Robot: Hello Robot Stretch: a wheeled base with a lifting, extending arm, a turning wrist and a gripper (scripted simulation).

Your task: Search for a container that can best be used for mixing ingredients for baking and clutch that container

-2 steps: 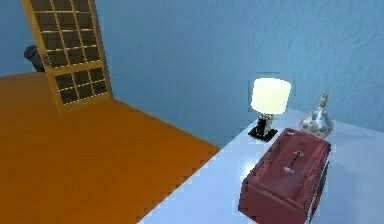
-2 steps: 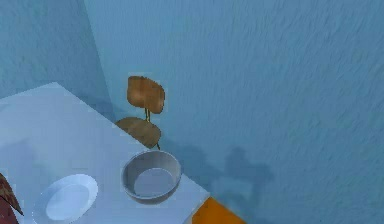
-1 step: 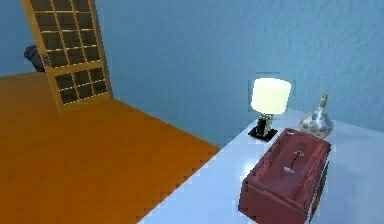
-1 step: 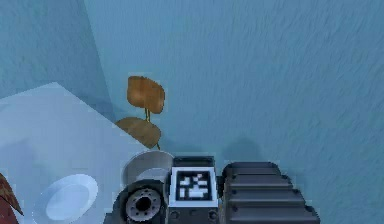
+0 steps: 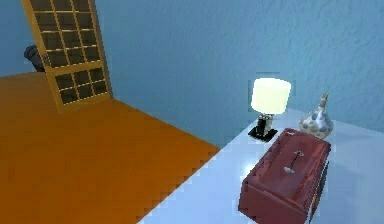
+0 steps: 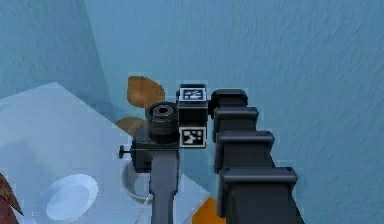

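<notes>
Search looks done, approach in hand: dark end effector (image 6: 158, 150) sits mid-frame by the white counter (image 6: 50, 120), load impossible to tell; pale round bowl-like dish (image 6: 68, 197) lies lower left, so next move needs alignment onto it.

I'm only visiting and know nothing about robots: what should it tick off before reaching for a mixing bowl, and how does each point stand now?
1. Bowl-like container spotted: ok, a pale round dish lies on the white table.
2. Fingers lined up with that dish: cannot tell; they show to its right in the arm side view.
3. Fingers free of any load: cannot tell.
4. Lamp, silvery vase and dark red box well away from the dish: cannot tell.
5. Orange floor beside the table bare: ok in the forward view.
</notes>
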